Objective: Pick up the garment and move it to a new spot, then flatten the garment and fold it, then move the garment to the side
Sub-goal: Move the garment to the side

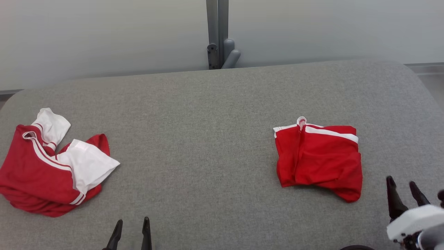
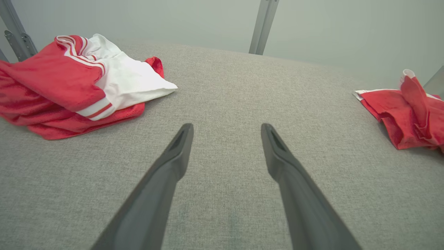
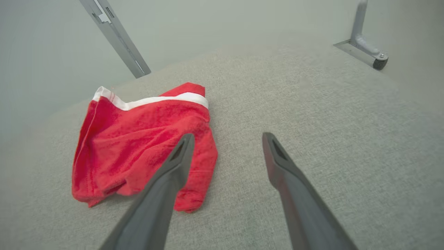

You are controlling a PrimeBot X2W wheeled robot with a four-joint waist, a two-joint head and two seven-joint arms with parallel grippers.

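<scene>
The table top [image 1: 215, 104] is covered in grey woven cloth, matt, with a coarse visible weave. At the right of the head view the folded garment [image 1: 319, 159] is soft red cloth, matt and slightly fuzzy, with a smooth white band along its upper edge. At the left the crumpled garment [image 1: 45, 166] is red cloth, mesh-like along its lower edge, with smooth white panels and stripes. The fingers of the left gripper [image 1: 133, 220] and right gripper [image 1: 401, 180] look like dark, smooth, matt plastic. The wrist shell [image 1: 412, 220] at lower right is white, smooth, faintly glossy plastic. The post [image 1: 216, 31] at top centre looks like smooth grey painted metal
</scene>
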